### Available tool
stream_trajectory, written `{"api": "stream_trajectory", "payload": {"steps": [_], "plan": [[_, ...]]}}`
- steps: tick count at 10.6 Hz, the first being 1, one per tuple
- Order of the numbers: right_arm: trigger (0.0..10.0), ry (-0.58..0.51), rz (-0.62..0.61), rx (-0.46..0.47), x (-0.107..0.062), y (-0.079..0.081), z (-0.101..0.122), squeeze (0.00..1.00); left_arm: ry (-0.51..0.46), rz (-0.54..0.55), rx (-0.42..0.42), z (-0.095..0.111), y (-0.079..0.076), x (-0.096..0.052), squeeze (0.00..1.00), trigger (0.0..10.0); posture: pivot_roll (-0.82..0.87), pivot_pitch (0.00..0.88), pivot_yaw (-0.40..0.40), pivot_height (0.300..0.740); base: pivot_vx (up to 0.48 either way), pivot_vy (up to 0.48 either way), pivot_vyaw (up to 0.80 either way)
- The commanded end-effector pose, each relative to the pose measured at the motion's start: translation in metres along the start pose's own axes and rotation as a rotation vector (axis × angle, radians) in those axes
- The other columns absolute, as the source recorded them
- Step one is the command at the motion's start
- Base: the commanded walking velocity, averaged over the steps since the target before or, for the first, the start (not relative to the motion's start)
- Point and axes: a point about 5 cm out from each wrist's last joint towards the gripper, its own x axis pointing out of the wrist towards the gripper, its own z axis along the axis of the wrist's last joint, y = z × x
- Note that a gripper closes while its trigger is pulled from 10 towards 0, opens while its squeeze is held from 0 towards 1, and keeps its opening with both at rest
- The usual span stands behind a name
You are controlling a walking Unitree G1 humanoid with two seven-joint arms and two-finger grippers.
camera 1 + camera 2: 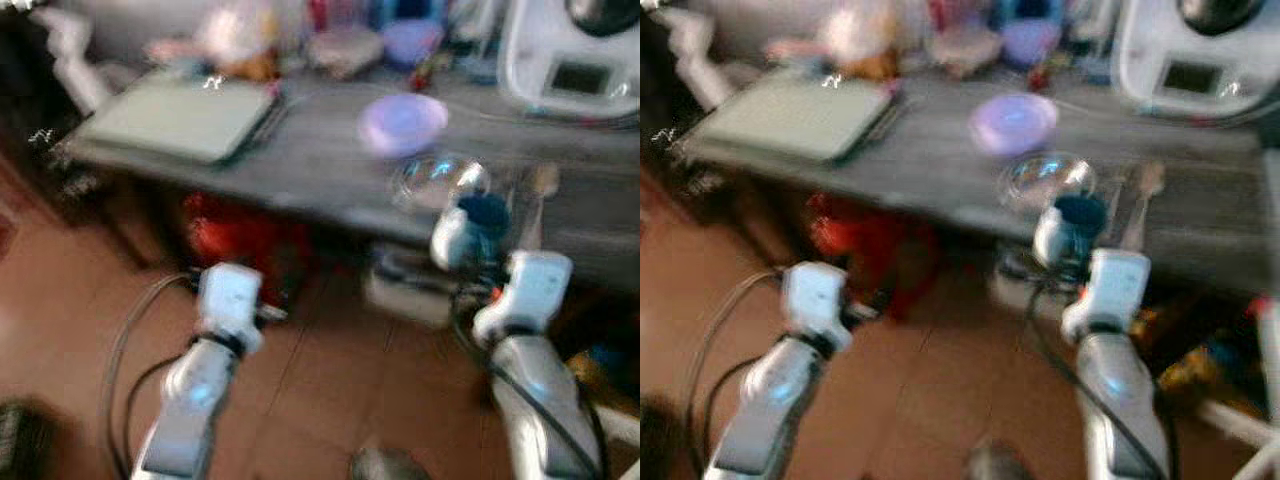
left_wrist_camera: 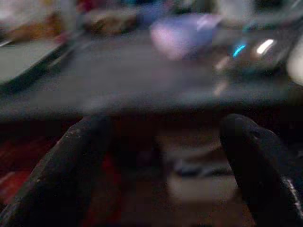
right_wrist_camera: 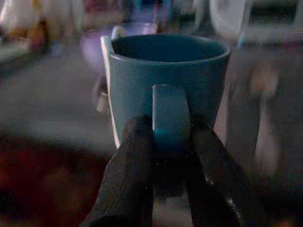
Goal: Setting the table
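Nearest, two silver arms reach forward over a reddish-brown tiled floor [image 1: 60, 320]. Left claw [image 2: 161, 161]: two blunt, matte black fingers spread wide apart, holding nothing, level with the near edge of the worktop [image 1: 320, 170]. Right claw [image 3: 163, 156]: fingers pinched tight on the flat strap handle of a blue mug [image 3: 165, 75], held upright, mouth up, just short of the worktop's near edge, apparently empty. The mug looks like glazed ceramic, cylindrical and smooth-walled.

Beyond, the worktop is a dark grey, wood-grained slab. Just past the mug sits a metal bowl [image 1: 438, 180], shiny and round; behind it a shallow lilac plastic bowl [image 1: 402, 122]. A spoon [image 1: 1137, 205] lies beside the metal bowl. To the left rests a pale green rectangular tray [image 1: 175, 118]. Farthest, a white kitchen appliance [image 1: 570, 60] and blurred clutter line the back.

Judged progress: bowls and spoon appear placed; the mug remains to be set down.
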Motion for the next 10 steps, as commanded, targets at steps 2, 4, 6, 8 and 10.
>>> {"api": "stream_trajectory", "payload": {"steps": [2, 4, 6, 8, 10], "plan": [[10.0, -0.011, 0.045, -0.001, 0.003, 0.014, 0.003, 0.00, 0.001, 0.033, 0.003, 0.000, 0.012, -0.006, 0.00, 10.0, -0.06, 0.035, 0.049, 0.740, 0.152, -0.394, -0.80], [10.0, -0.025, 0.059, 0.001, 0.008, 0.017, 0.006, 0.00, -0.027, 0.076, -0.066, 0.002, 0.019, -0.011, 0.00, 10.0, -0.05, 0.034, 0.044, 0.740, 0.000, 0.000, -0.80], [10.0, -0.046, 0.071, -0.005, 0.012, 0.019, 0.010, 0.00, -0.028, 0.079, -0.062, 0.002, 0.020, -0.011, 0.00, 10.0, -0.05, 0.032, 0.046, 0.740, 0.000, 0.000, -0.80], [10.0, -0.078, 0.075, -0.012, 0.018, 0.021, 0.015, 0.00, -0.033, 0.082, -0.059, 0.003, 0.022, -0.011, 0.00, 10.0, -0.05, 0.030, 0.049, 0.740, 0.000, 0.000, 0.00], [10.0, -0.103, 0.067, -0.019, 0.025, 0.020, 0.020, 0.00, -0.035, 0.098, -0.047, 0.004, 0.025, -0.011, 0.00, 10.0, -0.05, 0.028, 0.050, 0.740, 0.000, 0.000, 0.00]]}}
